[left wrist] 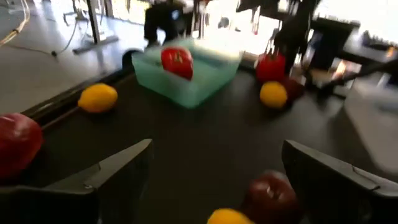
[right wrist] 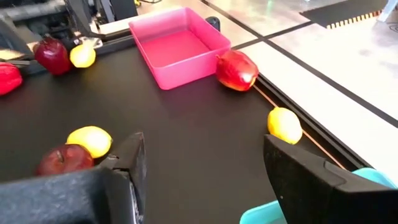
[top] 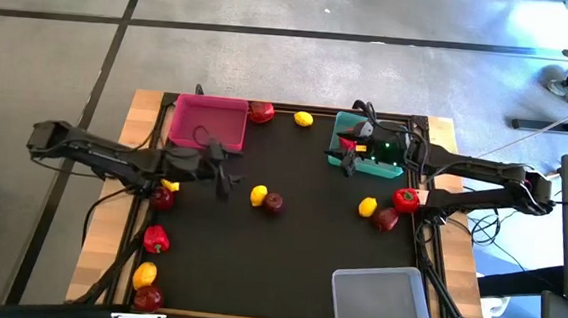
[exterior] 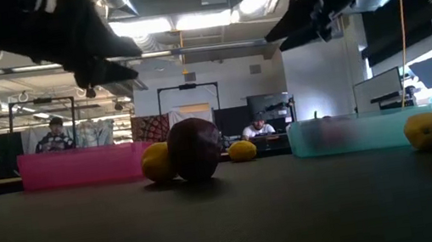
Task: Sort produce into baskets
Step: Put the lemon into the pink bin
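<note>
Low view, at desk height: a dark red apple [exterior: 195,148] sits nearest, glossy and round, touching a yellow lemon [exterior: 156,162] at mid-desk. Behind them stand the magenta basket [exterior: 86,167] and the teal basket [exterior: 355,132], both shallow, smooth-walled plastic trays. From above, the clear basket [top: 377,303] lies at the near right corner with nothing visible in it, and more produce is scattered along the desk's left edge and right side.

Hovering just beside the magenta basket, near the apple-and-lemon pair, the left gripper [top: 225,170] has its fingers spread wide and empty. Over the teal basket, the right gripper [top: 350,144] has its fingers parted with nothing between them. One red pepper [left wrist: 177,62] already rests in that basket.

Risk, by judgement: the apple and lemon touch, so fingers closing on one could nudge the other. Both are smooth and rounded, likely to roll on the flat black mat. Another lemon [right wrist: 285,124] near the far rim could be knocked off the desk.
</note>
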Available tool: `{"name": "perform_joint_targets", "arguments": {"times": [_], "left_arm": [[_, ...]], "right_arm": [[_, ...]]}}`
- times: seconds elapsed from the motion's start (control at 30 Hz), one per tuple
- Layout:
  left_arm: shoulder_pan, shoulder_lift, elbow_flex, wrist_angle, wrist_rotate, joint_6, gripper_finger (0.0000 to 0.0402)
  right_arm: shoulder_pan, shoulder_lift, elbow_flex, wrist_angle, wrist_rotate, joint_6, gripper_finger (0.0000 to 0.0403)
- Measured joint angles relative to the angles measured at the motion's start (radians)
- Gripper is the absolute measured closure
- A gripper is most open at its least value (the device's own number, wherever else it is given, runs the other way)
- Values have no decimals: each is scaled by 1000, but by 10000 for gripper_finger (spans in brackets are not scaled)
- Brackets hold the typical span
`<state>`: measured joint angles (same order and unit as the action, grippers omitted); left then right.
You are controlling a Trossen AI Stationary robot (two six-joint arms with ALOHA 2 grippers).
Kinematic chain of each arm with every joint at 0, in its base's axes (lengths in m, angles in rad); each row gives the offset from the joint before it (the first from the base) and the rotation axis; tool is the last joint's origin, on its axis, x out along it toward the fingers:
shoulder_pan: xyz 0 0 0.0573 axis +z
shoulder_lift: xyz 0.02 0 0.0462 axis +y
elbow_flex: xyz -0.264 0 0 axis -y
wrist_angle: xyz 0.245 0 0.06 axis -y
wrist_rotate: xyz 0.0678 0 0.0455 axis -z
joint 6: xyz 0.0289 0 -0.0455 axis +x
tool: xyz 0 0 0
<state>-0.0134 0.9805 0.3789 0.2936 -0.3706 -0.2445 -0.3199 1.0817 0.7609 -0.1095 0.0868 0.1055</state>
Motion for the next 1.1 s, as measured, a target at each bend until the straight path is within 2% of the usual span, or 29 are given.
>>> {"name": "perform_joint_targets", "arguments": {"times": [0.27,0.57,1.1], "left_arm": [[-2,178,20,-23,5,15,50],[0,310,20,-10,98,-32,50],[-1,546,21,186,157,-54,50]], "right_arm": [[0,0,0,4,0,0,166],[0,0,0,4,0,1,166],[0,1,-1,3,-1,25,166]]}}
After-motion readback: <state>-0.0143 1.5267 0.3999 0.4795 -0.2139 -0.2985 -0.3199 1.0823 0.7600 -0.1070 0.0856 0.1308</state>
